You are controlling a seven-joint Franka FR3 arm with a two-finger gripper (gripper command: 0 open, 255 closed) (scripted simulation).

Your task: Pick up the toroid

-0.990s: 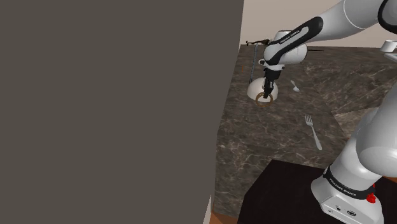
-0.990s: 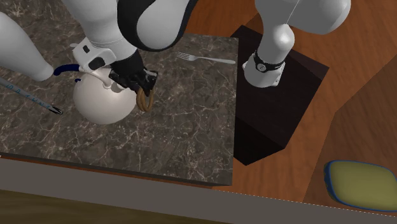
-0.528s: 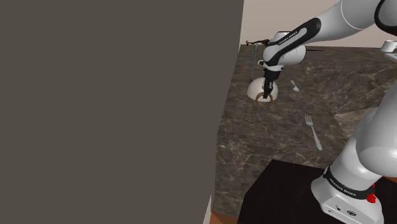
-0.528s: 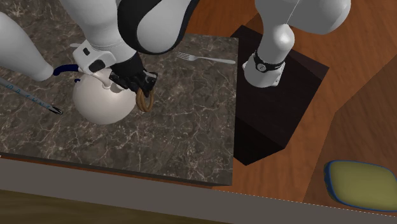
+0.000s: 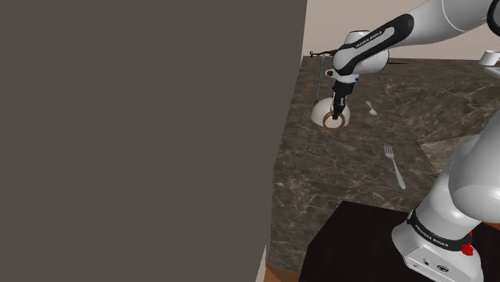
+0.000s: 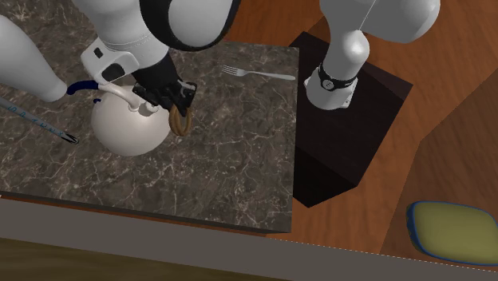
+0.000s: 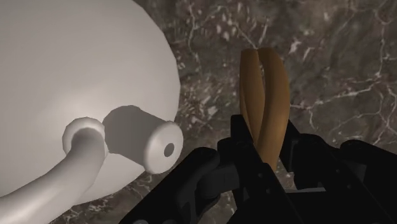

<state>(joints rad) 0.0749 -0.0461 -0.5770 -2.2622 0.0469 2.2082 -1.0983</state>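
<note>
toroid point(image 7: 275, 95) edge-on, long axis in line w/ claw point(image 7: 266, 145) | claw clamped on it

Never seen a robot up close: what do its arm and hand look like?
The arm is white rounded segments with dark joints, one bearing small white lettering. Its gripper is all black, with two fingers. A red knob sits on its base.

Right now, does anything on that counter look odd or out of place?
Nothing spilled or broken. The one odd sight is the brown ring, on edge in the claw right beside the white pot, not lying flat like the fork.
</note>
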